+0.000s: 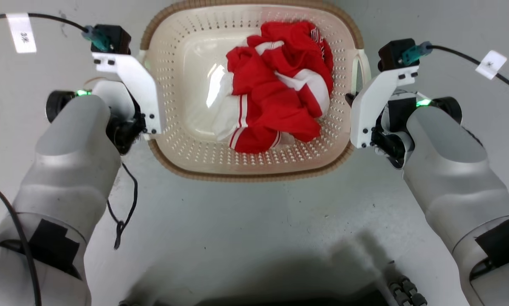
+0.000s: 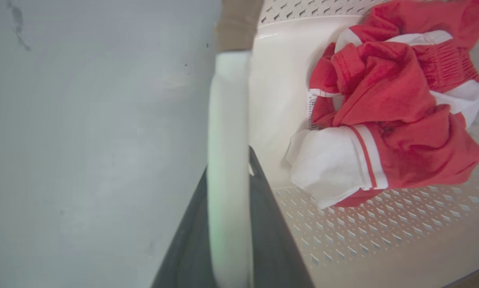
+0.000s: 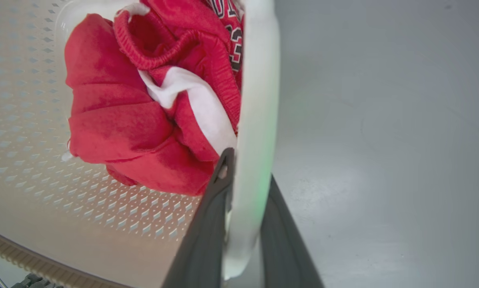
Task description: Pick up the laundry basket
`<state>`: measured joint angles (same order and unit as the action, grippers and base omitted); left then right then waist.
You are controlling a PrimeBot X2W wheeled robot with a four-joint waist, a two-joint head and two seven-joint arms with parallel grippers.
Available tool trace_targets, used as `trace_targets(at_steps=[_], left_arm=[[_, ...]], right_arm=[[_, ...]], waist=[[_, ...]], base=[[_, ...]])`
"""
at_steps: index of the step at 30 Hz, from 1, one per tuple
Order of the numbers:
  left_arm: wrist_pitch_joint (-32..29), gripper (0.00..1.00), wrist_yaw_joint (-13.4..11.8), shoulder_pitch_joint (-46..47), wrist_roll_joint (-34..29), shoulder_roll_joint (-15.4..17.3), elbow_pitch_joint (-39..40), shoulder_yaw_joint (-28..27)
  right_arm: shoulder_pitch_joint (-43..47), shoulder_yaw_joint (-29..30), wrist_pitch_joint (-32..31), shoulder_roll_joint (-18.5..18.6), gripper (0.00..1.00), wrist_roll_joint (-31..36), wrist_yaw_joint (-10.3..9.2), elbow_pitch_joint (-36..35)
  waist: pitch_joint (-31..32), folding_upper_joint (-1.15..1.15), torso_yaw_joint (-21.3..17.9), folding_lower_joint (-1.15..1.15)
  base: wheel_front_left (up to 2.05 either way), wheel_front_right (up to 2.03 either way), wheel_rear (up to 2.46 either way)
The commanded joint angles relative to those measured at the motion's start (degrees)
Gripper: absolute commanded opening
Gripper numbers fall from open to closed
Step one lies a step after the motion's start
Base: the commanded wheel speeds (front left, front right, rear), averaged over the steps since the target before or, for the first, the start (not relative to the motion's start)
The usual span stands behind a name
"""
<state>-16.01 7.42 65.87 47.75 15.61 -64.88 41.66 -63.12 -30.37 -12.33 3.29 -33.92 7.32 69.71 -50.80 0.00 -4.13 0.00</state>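
The cream-white perforated laundry basket [image 1: 182, 146] with its brown woven-look rim sits on the grey floor straight ahead, with crumpled red and white clothes [image 1: 280, 85] inside. My left gripper [image 1: 140, 127] is at the basket's left side. In the left wrist view its two dark fingers [image 2: 265, 208] are shut on the white side handle [image 2: 228, 112]. My right gripper [image 1: 365, 129] is at the right side, on the right handle [image 1: 362, 63]. In the right wrist view its fingers [image 3: 211, 216] clamp the white handle [image 3: 257, 100].
Grey floor [image 1: 254, 221] surrounds the basket. A loose black cable [image 1: 125, 212] hangs by my left forearm. Tagged cables run off both wrist cameras toward the upper corners. Part of my base [image 1: 401, 289] shows at the bottom edge.
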Motion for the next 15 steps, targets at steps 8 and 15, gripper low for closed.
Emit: trace_targets(at_steps=[8,15], left_arm=[[-5.0,0.0,0.2,-2.8,4.3,-2.2,-0.6,2.3],[-11.7,0.0,0.4,-4.6,8.4,-3.3,-0.1,4.0]], right_arm=[[1.8,-3.3,-3.2,-0.9,0.0,-3.9,0.32,0.6],[2.2,-5.2,-8.9,-1.1,0.0,-6.4,0.5,1.6]], waist=[[5.5,0.0,0.5,0.0],[11.6,0.0,0.8,0.0]], base=[[0.0,0.0,0.0],[0.0,0.0,0.0]])
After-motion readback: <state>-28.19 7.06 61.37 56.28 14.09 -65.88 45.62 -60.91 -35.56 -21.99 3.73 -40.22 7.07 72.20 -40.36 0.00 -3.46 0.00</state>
